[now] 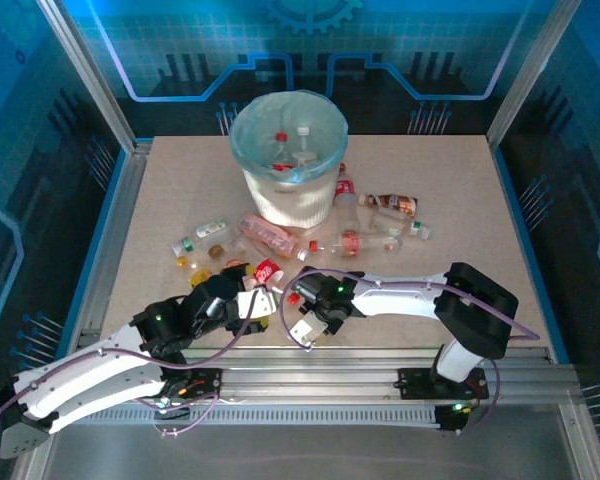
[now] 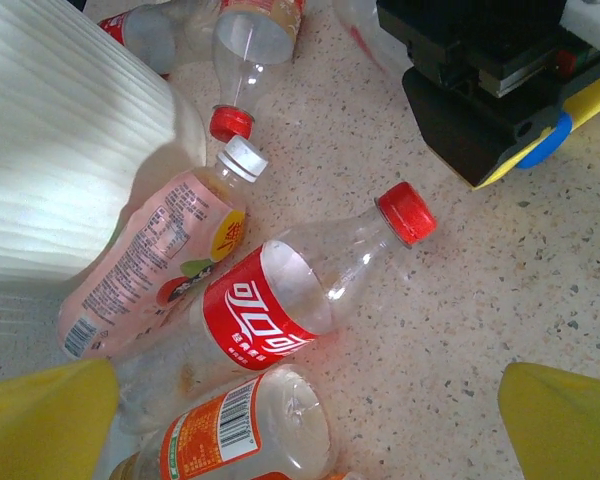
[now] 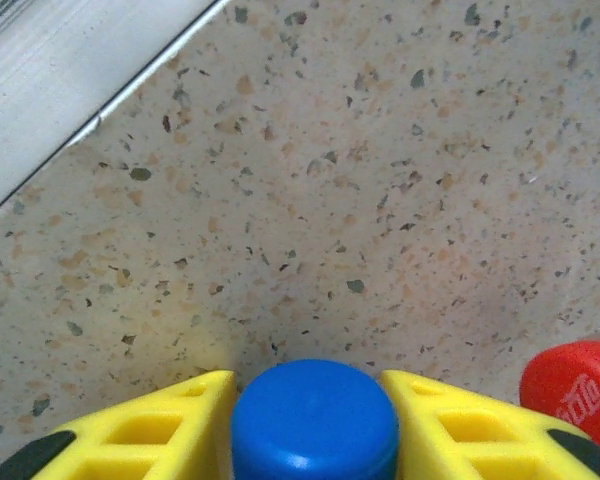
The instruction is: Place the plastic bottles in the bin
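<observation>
slippage is our first worry. the right gripper [image 3: 313, 405] has its yellow fingers set against both sides of a blue cap [image 3: 313, 440], still closing on it as far as we can judge. a round cap is a small, slick hold. lifted by that alone, the bottle under it could swing, twist free or drop short of the bin [image 1: 290, 205], which stands at the far middle of the table [image 3: 380, 180], well apart from this grip, with a scatter of plastic bottles [image 1: 355, 235] lying between.

crowding is the second worry. the left gripper [image 2: 302, 420] is released, its fingers spread wide above a red-labelled bottle [image 2: 280, 310], a pink bottle [image 2: 150, 270] and an orange-labelled bottle [image 2: 230, 435]. the right gripper sits just beside that cluster, so a careless lift could knock the red cap [image 3: 575, 390] at its side, or the two arms could foul each other.

the right wrist view gives us the fit of fingers on cap, but the bottle's body is hidden below its edge. the top view supplies the route: the bin's height, the few bottles already inside it (we cannot count them surely), and how near the arms stand. the left wrist view adds the bin's ribbed wall touching the pink bottle.
</observation>
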Robot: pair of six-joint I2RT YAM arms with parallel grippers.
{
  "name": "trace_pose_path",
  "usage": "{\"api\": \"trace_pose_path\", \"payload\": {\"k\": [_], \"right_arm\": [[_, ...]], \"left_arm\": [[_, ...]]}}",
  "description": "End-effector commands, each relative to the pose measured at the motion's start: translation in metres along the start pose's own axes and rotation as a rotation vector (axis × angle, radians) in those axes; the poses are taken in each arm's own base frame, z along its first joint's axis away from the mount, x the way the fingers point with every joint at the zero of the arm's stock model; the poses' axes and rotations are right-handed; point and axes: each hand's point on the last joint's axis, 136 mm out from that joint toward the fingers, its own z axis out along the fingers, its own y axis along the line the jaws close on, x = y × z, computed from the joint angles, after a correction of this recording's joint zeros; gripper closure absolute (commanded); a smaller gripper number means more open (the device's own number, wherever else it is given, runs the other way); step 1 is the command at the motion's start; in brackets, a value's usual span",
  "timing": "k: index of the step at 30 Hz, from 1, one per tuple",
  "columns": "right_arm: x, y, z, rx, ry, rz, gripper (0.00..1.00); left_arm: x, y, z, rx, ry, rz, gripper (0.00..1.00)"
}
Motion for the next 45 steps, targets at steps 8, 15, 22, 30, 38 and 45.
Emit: {"api": "trace_pose_path", "payload": {"k": [8,15,22,30,38,45], "right_arm": [[-0.007,-0.007,-0.017,-0.048,-0.028,0.089,0.86],[-0.028,-0.034,-0.088,0.048,-0.163,0.278,0.95],[-0.031,-0.106,-0.225,0.409,-0.477,0.502,0.92],[0.035,-0.217,-0.391,0.765,-0.669,0.869,0.94],[0.123,-0.315,-0.412,0.887,-0.788,1.197,0.98],[0.199,-0.381,-0.347,0.946,-0.75,1.384,0.98]], "left_arm": [[-0.003,0.002,0.0,-0.006,-0.017,-0.042,0.01],[-0.042,0.044,-0.025,-0.115,-0.107,-0.143,0.01],[-0.109,0.11,-0.069,-0.254,-0.251,-0.242,0.02],[-0.171,0.231,-0.125,-0.527,-0.314,-0.483,0.06],[-0.193,0.297,-0.108,-0.501,-0.328,-0.705,0.06],[-0.184,0.335,-0.051,-0.404,-0.285,-0.902,0.07]]}}
